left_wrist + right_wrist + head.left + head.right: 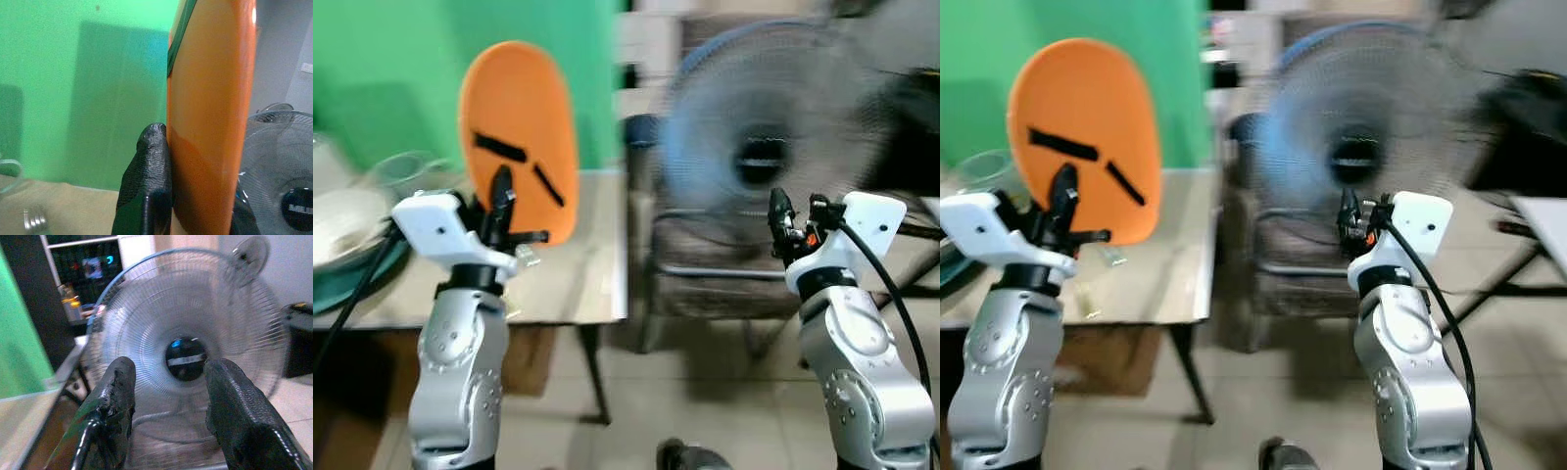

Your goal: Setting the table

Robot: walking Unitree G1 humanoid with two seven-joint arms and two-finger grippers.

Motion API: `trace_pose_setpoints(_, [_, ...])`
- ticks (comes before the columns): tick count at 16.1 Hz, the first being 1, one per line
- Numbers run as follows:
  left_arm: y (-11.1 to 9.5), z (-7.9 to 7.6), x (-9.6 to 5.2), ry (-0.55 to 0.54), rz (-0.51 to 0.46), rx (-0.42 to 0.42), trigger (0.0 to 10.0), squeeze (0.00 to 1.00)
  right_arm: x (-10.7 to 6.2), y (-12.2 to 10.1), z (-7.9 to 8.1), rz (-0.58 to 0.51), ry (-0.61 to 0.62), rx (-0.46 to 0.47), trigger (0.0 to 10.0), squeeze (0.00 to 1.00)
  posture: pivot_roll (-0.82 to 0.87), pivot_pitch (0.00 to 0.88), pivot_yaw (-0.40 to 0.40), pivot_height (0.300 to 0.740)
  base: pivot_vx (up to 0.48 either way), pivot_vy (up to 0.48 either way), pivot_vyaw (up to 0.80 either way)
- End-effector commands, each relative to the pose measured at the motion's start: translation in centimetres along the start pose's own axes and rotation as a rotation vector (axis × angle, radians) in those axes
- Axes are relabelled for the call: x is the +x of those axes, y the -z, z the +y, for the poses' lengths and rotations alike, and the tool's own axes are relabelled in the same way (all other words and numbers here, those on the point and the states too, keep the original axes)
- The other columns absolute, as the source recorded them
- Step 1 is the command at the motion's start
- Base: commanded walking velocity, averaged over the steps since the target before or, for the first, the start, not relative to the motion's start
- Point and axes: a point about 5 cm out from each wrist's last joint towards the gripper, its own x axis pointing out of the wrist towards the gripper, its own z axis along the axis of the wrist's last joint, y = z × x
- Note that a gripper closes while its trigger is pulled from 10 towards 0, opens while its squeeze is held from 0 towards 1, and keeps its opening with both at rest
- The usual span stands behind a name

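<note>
An orange oval plate (519,137) with black marks stands upright on edge above the table, and my left gripper (499,201) is shut on its lower rim. In the left wrist view one black finger (150,166) presses flat against the plate's orange face (210,122). My right gripper (781,211) is raised at the right, away from the table, pointing at a fan. In the right wrist view its fingers (117,391) stand apart, open, with nothing between them.
A beige table (578,284) stands at the left against a green wall, its corner toward me. White dishes (342,230) and a clear glass bowl (406,166) sit at its left end. A large standing fan (773,147) and a chair (705,279) fill the right. Tiled floor lies below.
</note>
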Motion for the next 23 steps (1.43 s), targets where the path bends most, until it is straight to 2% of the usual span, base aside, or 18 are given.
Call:
trace_pose_setpoints(1, [-0.7,-0.8,-0.3,0.040,0.001,-0.023,10.0,0.00,0.2,0.0,0.1,-0.002,-0.009,0.000,10.0,0.00,0.02,0.000,0.029,0.740,0.000,0.000,-0.80])
trace_pose_setpoints(2, [-0.4,-0.9,-0.5,0.047,0.058,-0.062,10.0,0.00,0.3,0.0,0.1,-0.007,-0.002,-0.007,10.0,0.00,0.02,0.000,0.032,0.740,0.000,0.000,-0.80])
trace_pose_setpoints(3, [-0.2,-0.8,-0.5,0.019,0.074,-0.075,10.0,0.00,0.4,0.0,0.1,-0.013,0.005,-0.011,10.0,0.00,0.02,0.000,0.037,0.740,0.000,0.000,-0.80])
trace_pose_setpoints(4, [-0.1,-0.7,-0.5,0.003,0.090,-0.063,10.0,0.00,0.4,0.0,0.1,-0.016,0.008,-0.010,10.0,0.00,0.02,0.000,0.038,0.740,0.000,0.000,-0.80])
trace_pose_setpoints(5, [0.7,-0.8,-0.7,0.006,0.164,-0.048,10.0,0.00,0.4,0.0,0.2,-0.017,0.007,-0.008,10.0,0.00,0.02,0.000,0.039,0.740,0.000,0.000,-0.80])
trace_pose_setpoints(6, [0.9,-0.9,-0.8,0.012,0.185,-0.036,10.0,0.00,0.3,0.0,0.3,-0.016,0.004,-0.008,10.0,0.00,0.01,0.000,0.042,0.740,0.000,0.000,-0.80])
trace_pose_setpoints(7, [0.9,-0.8,-0.9,0.009,0.183,-0.019,10.0,0.00,0.3,0.0,0.3,-0.014,0.002,-0.009,10.0,0.00,0.01,0.000,0.043,0.740,0.000,0.000,-0.80])
trace_pose_setpoints(9, [0.7,-1.5,-0.8,0.081,0.194,0.052,10.0,0.00,0.2,0.2,0.3,-0.012,0.002,-0.012,10.0,0.00,0.01,0.000,0.046,0.740,0.000,0.000,-0.80])
trace_pose_setpoints(11, [0.6,-1.5,-0.8,0.095,0.201,0.036,10.0,0.00,0.1,0.2,0.4,-0.013,0.005,-0.014,10.0,0.00,0.01,0.000,0.049,0.740,0.000,0.000,-0.80])
trace_pose_setpoints(12, [0.7,-1.1,-0.8,0.061,0.212,0.069,10.0,0.00,0.1,0.2,0.4,-0.016,0.005,-0.010,10.0,0.00,0.01,0.000,0.051,0.740,0.000,0.000,-0.80])
trace_pose_setpoints(14, [1.4,-0.2,-1.0,-0.015,0.276,0.051,10.0,0.00,0.1,0.2,0.5,-0.021,0.006,0.003,10.0,0.00,0.01,0.000,0.055,0.740,0.000,0.000,-0.80])
trace_pose_setpoints(19, [2.5,0.4,-1.4,-0.064,0.373,0.058,10.0,0.00,0.0,0.2,0.8,-0.028,0.007,0.018,10.0,0.00,0.01,0.000,0.071,0.740,0.000,0.000,-0.80])
trace_pose_setpoints(20, [2.6,0.4,-1.4,-0.076,0.383,0.056,10.0,0.00,0.0,0.3,0.9,-0.029,0.006,0.019,10.0,0.00,0.01,0.000,0.074,0.740,0.000,0.000,-0.80])
trace_pose_setpoints(21, [2.5,0.3,-1.4,-0.095,0.366,-0.008,10.0,0.00,0.0,0.3,0.9,-0.030,0.006,0.020,10.0,0.00,0.01,0.000,0.076,0.740,0.000,0.000,-0.80])
trace_pose_setpoints(22, [2.2,0.4,-1.2,-0.113,0.336,-0.019,10.0,0.00,-0.1,0.2,0.9,-0.032,0.006,0.020,10.0,0.00,0.01,0.000,0.077,0.740,0.000,0.000,-0.80])
trace_pose_setpoints(23, [2.0,0.2,-1.2,-0.071,0.303,-0.031,10.0,0.00,-0.1,0.3,0.9,-0.033,0.006,0.020,10.0,0.00,0.01,0.000,0.076,0.740,0.000,0.000,-0.80])
